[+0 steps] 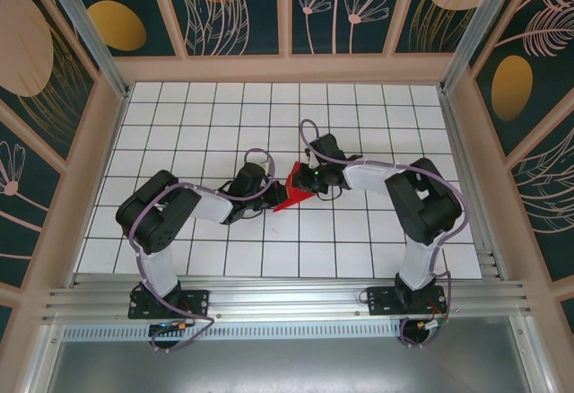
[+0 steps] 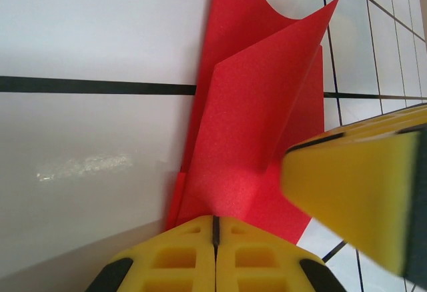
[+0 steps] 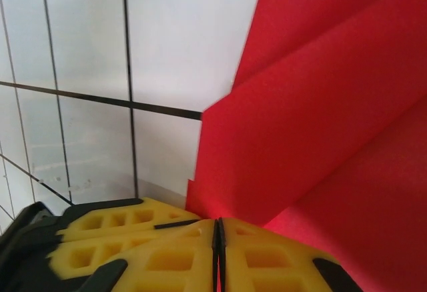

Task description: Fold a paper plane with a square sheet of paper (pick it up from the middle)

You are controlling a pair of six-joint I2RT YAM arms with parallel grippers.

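White tiled table [image 1: 179, 115] bounded by patterned walls. Paper [image 1: 291, 194], part-folded, lying mid-table between arms, long axis judged near-left to far-right. Left gripper [image 2: 215, 222] pinched tight on left edge, right gripper [image 3: 217, 225] clamped on right edge. Both arms equally near.

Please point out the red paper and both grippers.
red paper [image 2: 253, 125], left wrist view, middle of the raised flap.
left gripper [image 2: 215, 222], left wrist view, between its closed fingertips.
right gripper [image 3: 217, 225], right wrist view, between its closed fingertips.

left tool [image 2: 215, 224] clamped on red paper [image 2: 260, 105] | right tool finger [image 2: 353, 199] just beside
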